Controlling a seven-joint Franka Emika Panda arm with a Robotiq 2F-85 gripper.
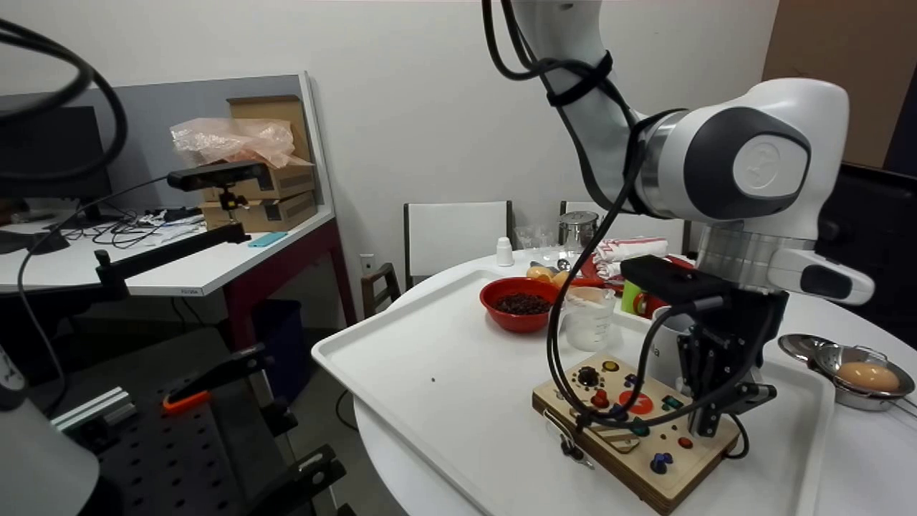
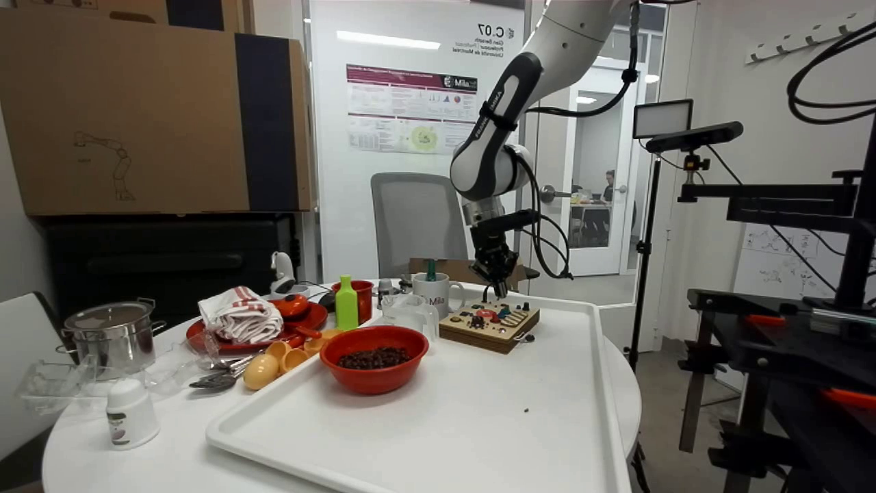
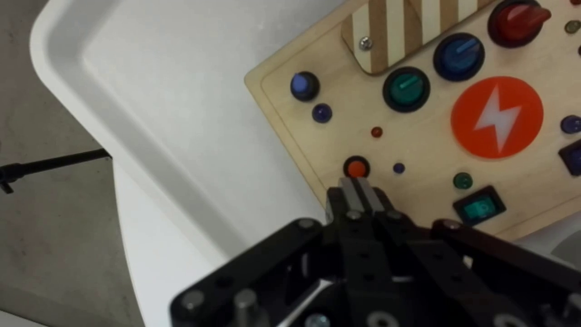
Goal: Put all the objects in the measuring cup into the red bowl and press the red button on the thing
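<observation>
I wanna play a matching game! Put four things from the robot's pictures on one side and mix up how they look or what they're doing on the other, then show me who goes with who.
Things:
1. Red bowl
2. Measuring cup
3. Gripper
4. Mug

Clues:
A. See-through
B. White, with "Mila" written on it
C. Holding a heap of small dark pieces
D. Shut, near an orange-red button on the wooden button board

Right pairs: 1-C, 2-A, 3-D, 4-B

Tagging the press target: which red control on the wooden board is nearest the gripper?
The orange-red button ringed in black, at the tips of the gripper; the small red dot, bolt-marked disc and red knob sit farther off.
</observation>
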